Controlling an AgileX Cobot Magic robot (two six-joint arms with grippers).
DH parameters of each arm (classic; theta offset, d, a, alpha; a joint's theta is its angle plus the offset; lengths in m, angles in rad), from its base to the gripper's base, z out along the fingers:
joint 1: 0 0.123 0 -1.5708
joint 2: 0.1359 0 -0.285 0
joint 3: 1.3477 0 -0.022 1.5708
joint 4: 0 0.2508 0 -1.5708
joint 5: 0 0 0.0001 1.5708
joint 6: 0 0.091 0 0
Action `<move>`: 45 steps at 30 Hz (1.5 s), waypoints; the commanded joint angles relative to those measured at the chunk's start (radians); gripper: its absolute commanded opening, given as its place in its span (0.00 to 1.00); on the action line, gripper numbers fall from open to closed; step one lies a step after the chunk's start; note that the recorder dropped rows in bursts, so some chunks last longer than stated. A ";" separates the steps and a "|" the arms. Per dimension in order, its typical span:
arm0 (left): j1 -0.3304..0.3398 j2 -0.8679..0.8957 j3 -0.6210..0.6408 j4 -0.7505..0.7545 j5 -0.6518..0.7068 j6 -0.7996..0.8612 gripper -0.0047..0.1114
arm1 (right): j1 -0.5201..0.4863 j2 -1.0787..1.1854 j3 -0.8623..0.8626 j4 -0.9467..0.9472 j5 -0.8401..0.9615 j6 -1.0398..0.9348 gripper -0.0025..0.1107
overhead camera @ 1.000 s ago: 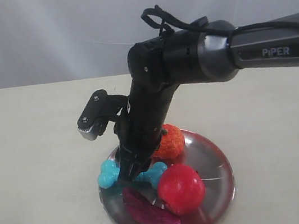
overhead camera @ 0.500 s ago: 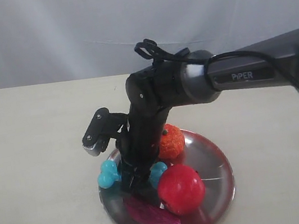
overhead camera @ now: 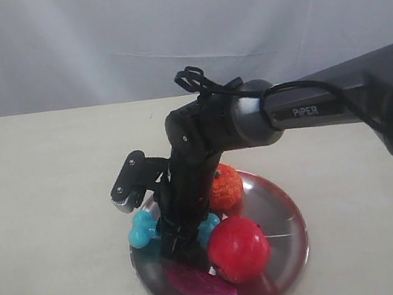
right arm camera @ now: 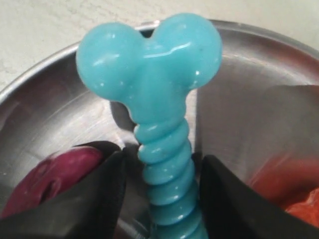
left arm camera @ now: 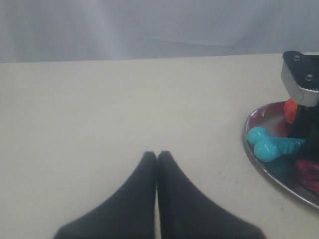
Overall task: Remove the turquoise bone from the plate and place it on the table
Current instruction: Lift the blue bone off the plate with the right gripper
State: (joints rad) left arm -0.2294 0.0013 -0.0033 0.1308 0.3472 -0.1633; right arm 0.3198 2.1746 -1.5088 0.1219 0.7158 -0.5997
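The turquoise bone (overhead camera: pixel 142 229) lies on the left part of the silver plate (overhead camera: pixel 295 251), with one knobbed end over the rim. My right gripper (overhead camera: pixel 176 244) points down onto it and hides its middle. In the right wrist view the bone (right arm camera: pixel 159 99) has its ribbed shaft between the two black fingers (right arm camera: pixel 99 199), with a small gap on each side, so the right gripper (right arm camera: pixel 162 164) is open around it. The left gripper (left arm camera: pixel 157 154) is shut and empty over the beige table (left arm camera: pixel 99 99), left of the plate (left arm camera: pixel 254 159) and bone (left arm camera: pixel 271 147).
On the plate also sit a red apple (overhead camera: pixel 237 248), an orange fruit (overhead camera: pixel 224 186) and a dark purple-red slice (overhead camera: pixel 195 282) beside the gripper. The slice (right arm camera: pixel 45 179) lies close to one finger. The beige table (overhead camera: pixel 37 180) stretches left of the plate.
The right arm has come down and its gripper has sunk lower over the bone's shaft. The bone and fruits have stayed where they were.
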 commanded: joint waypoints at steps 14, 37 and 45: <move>-0.002 -0.001 0.003 0.001 -0.001 -0.002 0.04 | 0.000 0.005 -0.002 0.000 -0.003 0.002 0.02; -0.002 -0.001 0.003 0.001 -0.001 -0.002 0.04 | 0.000 -0.100 -0.002 -0.027 0.057 0.010 0.02; -0.002 -0.001 0.003 0.001 -0.001 -0.002 0.04 | 0.000 -0.187 -0.002 -0.042 0.112 0.038 0.02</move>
State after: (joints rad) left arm -0.2294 0.0013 -0.0033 0.1308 0.3472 -0.1633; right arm 0.3198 2.0276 -1.5088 0.0884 0.8105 -0.5709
